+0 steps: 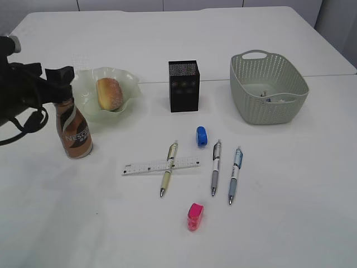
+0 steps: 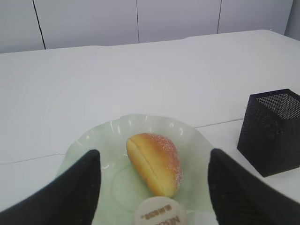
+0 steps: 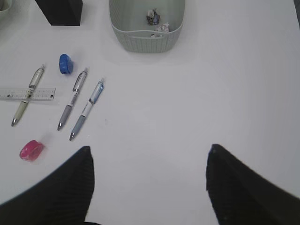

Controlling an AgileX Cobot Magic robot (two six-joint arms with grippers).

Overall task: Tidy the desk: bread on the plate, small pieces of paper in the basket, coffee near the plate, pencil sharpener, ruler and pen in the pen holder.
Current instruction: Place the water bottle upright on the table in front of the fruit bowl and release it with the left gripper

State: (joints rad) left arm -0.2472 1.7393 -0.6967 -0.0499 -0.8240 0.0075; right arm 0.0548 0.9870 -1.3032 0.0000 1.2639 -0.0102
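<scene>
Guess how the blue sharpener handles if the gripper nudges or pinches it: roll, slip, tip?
The blue sharpener looks rounded and stands on a narrow side, so a nudge would probably tip or roll it. Its glossy plastic may slip between the fingers. It seems small and light, so it could skid toward the grey pen close by.

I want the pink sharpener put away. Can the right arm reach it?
Probably yes: the small pink plastic pencil sharpener lies alone on the white desk, and the right tool hangs open nearby.

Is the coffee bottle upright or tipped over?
Upright. The coffee bottle stands on its base beside the plate, and the left wrist view looks down on its white cap.
</scene>
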